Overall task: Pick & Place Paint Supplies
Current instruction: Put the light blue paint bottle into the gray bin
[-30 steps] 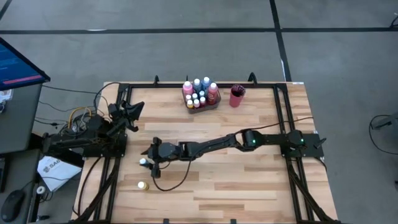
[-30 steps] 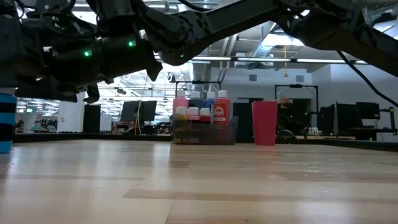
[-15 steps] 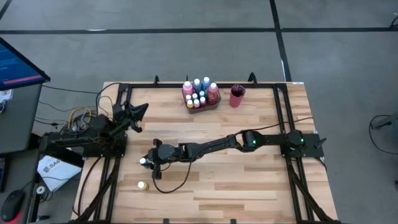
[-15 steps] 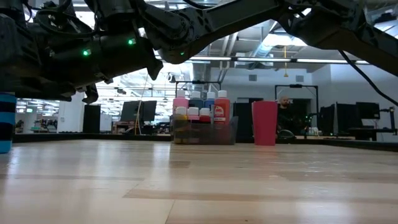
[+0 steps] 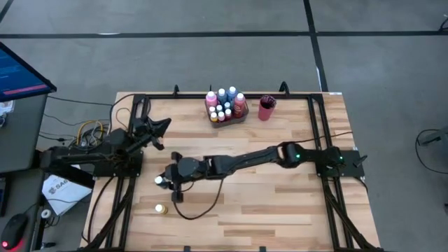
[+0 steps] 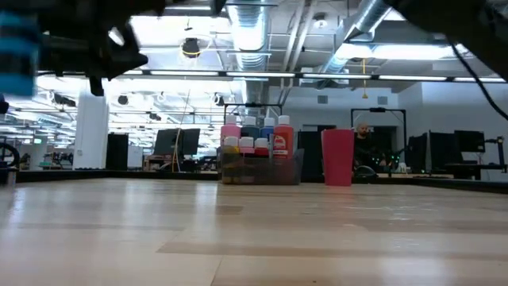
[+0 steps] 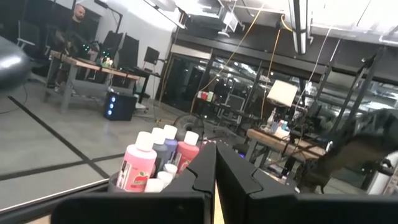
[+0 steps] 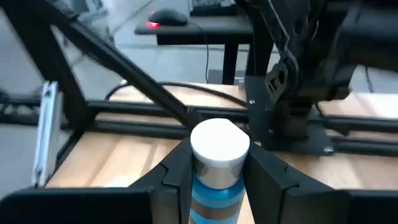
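Starting at the left of the desk [image 5: 280,210], the left claw [image 5: 162,124] hovers over the frame rail, its fingers [image 7: 205,174] pressed together with nothing between them, and it points toward the far bottles. Near it, toward the front left, a small yellow bottle [image 5: 160,208] stands alone on the wood. Just beyond that, the right arm stretches across the desk from the right side, and the right claw [image 5: 165,179] is clamped on a blue bottle [image 8: 215,180] with a pale cap [image 8: 219,143], its fingers [image 8: 176,171] pressing on both sides of the bottle's neck. In the low view this bottle [image 6: 17,56] shows blurred at the upper left, clear of the wood. Farther right, at the far edge, the grey tray [image 5: 234,117] holds a cluster of pink, blue and red bottles [image 5: 222,103] standing upright with pale caps. Just right of the tray, apart from it, stands the red cup [image 5: 266,108] with dark brush handles [image 5: 270,100] in it.
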Controlling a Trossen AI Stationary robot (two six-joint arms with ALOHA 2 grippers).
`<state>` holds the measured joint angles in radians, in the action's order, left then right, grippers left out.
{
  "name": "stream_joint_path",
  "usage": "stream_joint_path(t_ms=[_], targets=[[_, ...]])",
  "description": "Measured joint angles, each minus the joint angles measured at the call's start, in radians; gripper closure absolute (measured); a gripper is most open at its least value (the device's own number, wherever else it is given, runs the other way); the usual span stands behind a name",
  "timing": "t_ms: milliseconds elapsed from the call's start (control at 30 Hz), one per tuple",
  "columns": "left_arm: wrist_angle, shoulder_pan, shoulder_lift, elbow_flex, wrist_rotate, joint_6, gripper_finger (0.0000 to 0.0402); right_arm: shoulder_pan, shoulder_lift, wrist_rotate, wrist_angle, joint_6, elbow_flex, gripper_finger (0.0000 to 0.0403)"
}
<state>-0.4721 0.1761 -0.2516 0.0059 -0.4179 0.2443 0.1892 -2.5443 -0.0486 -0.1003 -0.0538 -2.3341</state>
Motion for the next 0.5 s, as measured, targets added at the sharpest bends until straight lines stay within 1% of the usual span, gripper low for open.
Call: stream_joint_path(t_ms=[200,400,500], targets=[[-0.001,0.0,-0.028,0.0,0.0,0.0,0.04,0.005,0.184,-0.005,-0.211,0.129,-0.001,0.0301],[0.0,0.0,-0.026,0.0,0.0,0.0,0.04,-0.051,0.333,-0.115,-0.503,0.2,0.0,0.0301],[-0.002,0.0,0.011,0.0,0.0,0.0,0.04,-0.089,0.404,-0.122,-0.66,0.203,0.0,0.0301]])
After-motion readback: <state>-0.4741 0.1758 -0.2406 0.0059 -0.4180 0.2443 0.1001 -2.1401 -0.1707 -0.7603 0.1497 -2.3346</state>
